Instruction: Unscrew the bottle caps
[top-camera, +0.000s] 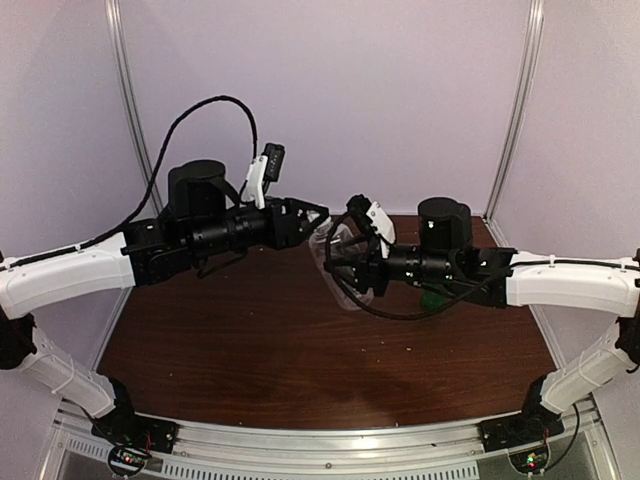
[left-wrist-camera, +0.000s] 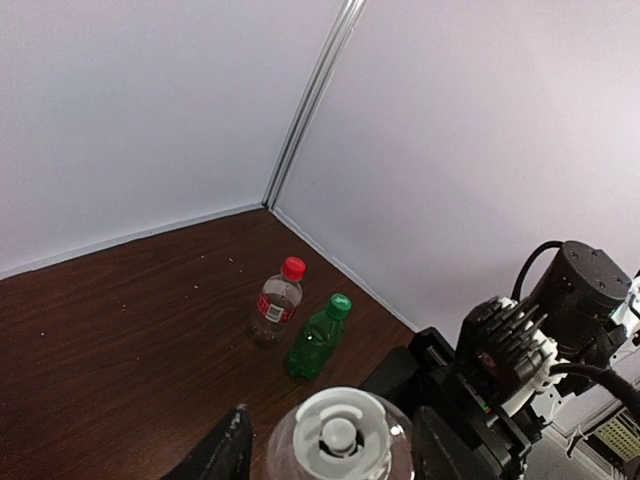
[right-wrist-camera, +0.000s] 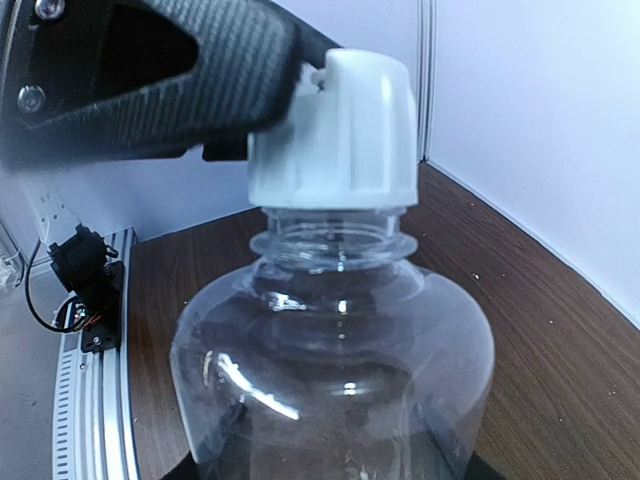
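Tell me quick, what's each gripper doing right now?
Left gripper: open, its jaws either side of the white cap.
Right gripper: shut on the clear bottle.

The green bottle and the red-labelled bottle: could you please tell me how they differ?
The green bottle is dark green with a green cap; the red-labelled bottle is clear with a red cap. In the left wrist view the green bottle stands nearer than the red-labelled bottle. Both stand capped on the table.
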